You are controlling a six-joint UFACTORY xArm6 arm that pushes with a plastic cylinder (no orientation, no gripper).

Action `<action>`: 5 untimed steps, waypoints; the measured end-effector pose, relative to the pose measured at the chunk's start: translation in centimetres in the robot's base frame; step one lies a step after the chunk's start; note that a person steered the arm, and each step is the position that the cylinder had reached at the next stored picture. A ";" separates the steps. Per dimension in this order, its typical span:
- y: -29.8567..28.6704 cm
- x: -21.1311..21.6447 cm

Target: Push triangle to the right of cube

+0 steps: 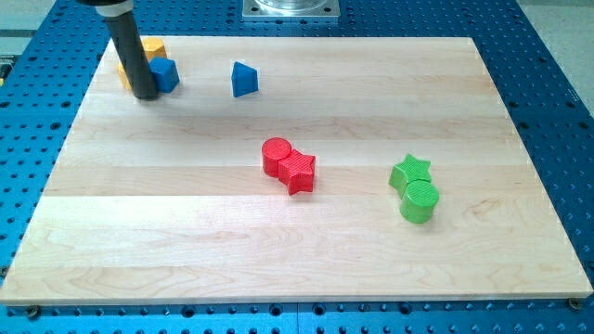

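A blue triangle block (243,80) lies near the view's top, left of centre. A blue cube (165,74) lies at the top left, touching a yellow block (151,49) that the rod partly hides. My tip (146,94) rests on the board just left of and below the blue cube, touching or nearly touching it. The triangle is to the right of the cube, a short gap away.
A red cylinder (276,154) and a red star (299,172) touch each other at the board's middle. A green star (410,171) and a green cylinder (419,200) touch at the right. The wooden board (186,241) sits on a blue perforated table.
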State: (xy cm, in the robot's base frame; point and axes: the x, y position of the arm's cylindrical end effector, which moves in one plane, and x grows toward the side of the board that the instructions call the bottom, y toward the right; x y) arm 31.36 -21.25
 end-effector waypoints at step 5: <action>15.4 1.8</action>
State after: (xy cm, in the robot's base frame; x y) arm 33.15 -5.81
